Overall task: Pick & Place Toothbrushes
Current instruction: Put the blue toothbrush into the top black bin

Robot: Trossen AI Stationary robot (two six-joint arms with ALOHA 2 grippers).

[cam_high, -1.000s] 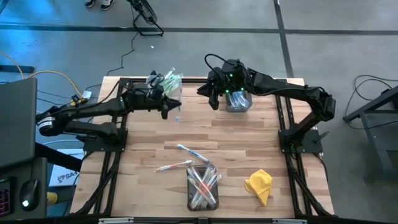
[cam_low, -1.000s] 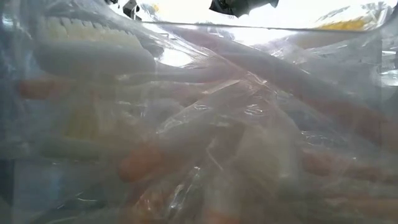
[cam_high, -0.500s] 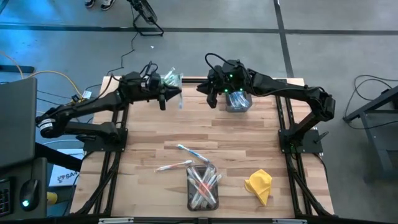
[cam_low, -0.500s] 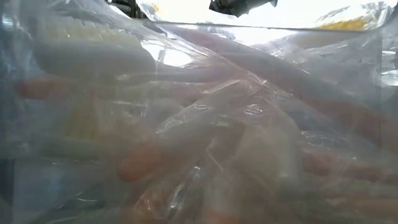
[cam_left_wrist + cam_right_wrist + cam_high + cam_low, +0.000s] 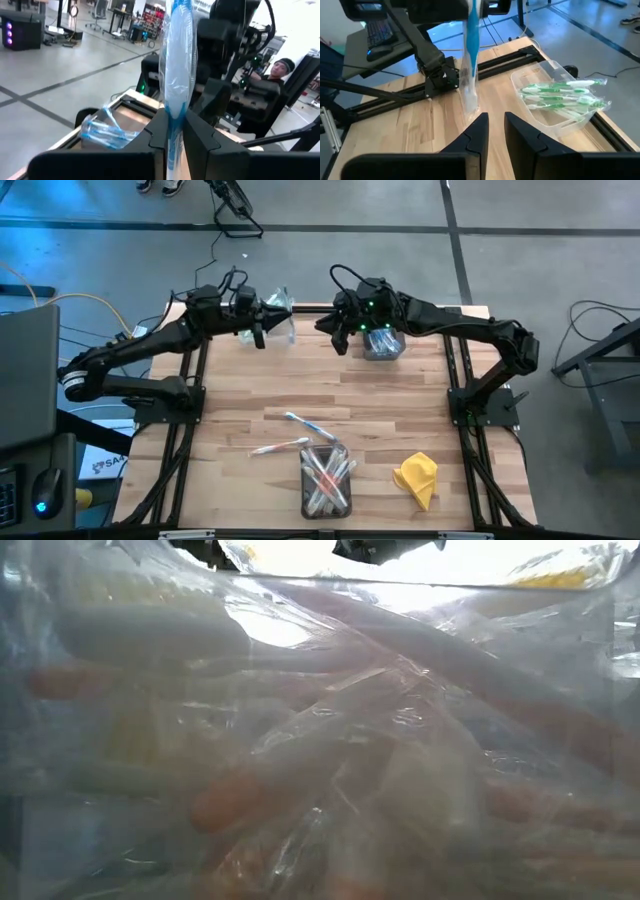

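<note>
One blue-and-white toothbrush in a crinkled clear wrapper (image 5: 177, 65), long and thin, was clamped upright between the closed fingers of the left gripper (image 5: 172, 135). Over the last second that gripper had lifted it higher above the back left corner of the pale wooden slatted table (image 5: 400, 410). It now hung in front of the right gripper, well above the clear rectangular plastic bin at that corner (image 5: 540, 67). This looked like the lead-up to a handover, with release not yet made.

Several green-and-white wrapped toothbrushes (image 5: 560, 97) lay lengthwise in that corner bin, their film glossy and creased.

One right gripper (image 5: 496, 132), unmoved in that second, waited near the middle of the back edge. Its fingers stood narrowly apart with nothing between them. It was beside a second clear bin of blue-tinted brushes (image 5: 383, 345).

Two loose wrapped toothbrushes (image 5: 300, 422) lay near the front edge, beside a third clear bin of pink-red brushes (image 5: 305, 480).

One crumpled soft yellow cloth (image 5: 417, 477) sat toward the front right corner.

Since the carried brush was blue and the corner bin held green, the bin of blue-tinted brushes seemed its likelier goal.
</note>
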